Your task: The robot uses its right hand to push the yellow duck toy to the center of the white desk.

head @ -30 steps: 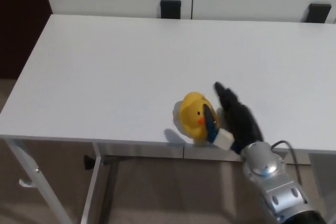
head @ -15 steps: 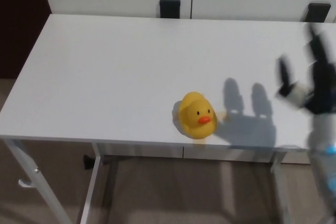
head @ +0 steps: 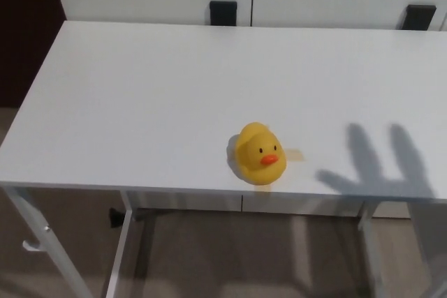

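Head view: the yellow duck toy (head: pixel 260 155) sits at the white worktop's (head: pixel 140 95) near edge, short of centre, but the push is over; neither hand shows, state unknowable.

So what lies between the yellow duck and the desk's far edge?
Nothing: in the head view the white desk is bare from the yellow duck to its far edge.
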Robot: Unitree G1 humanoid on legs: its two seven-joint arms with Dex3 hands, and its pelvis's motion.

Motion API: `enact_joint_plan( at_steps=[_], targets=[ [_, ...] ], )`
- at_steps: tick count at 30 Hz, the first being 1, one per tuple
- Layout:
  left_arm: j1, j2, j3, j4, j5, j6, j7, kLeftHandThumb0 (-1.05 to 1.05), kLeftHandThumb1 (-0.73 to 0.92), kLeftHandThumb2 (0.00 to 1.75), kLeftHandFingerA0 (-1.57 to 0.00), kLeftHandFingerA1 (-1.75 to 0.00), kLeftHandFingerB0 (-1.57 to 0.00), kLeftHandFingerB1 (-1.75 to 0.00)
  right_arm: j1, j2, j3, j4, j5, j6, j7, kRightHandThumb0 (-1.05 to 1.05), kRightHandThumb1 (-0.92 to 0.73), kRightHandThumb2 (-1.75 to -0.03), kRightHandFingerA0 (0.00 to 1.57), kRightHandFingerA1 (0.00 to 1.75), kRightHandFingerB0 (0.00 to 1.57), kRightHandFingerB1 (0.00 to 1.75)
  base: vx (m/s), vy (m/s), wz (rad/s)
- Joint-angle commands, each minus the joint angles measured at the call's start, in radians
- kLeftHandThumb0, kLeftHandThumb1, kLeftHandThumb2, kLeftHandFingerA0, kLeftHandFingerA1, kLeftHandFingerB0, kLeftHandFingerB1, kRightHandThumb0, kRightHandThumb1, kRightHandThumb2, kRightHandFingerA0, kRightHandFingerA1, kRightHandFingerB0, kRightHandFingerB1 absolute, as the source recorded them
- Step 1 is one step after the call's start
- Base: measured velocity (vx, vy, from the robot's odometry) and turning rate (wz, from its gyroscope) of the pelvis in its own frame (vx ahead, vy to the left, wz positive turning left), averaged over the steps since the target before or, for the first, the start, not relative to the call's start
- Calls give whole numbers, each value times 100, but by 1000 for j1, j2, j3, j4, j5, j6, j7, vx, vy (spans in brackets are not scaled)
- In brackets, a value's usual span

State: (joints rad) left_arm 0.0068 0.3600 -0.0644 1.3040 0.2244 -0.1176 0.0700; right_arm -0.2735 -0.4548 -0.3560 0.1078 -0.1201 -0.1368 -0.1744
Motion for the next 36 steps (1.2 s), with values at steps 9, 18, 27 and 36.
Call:
enact_joint_plan(
  at_steps=[9,18,27,36],
  targets=[
    [13,39,20,5,-5,-48,13,-11,64,81,-90,-75,-89,-65,612,-178,-366,568,26,-367,-14,-25,-64,-90,56,56,27,39,0,0,4],
    [7,46,16,7,1,-39,15,-12,66,73,-89,-74,-84,-62,760,-141,-305,833,13,-367,-35,-4,-33,-126,105,54,74,48,0,0,0],
    [7,61,18,4,2,-40,12,-12,66,75,-86,-69,-85,-62,716,-135,-209,1045,40,-340,61,0,-27,-113,113,58,85,54,0,0,0],
    [2,67,15,9,9,-36,16,-14,67,66,-86,-74,-85,-62,702,-129,-167,1074,89,-344,113,11,-26,-119,110,61,83,56,0,0,0]
  ],
)
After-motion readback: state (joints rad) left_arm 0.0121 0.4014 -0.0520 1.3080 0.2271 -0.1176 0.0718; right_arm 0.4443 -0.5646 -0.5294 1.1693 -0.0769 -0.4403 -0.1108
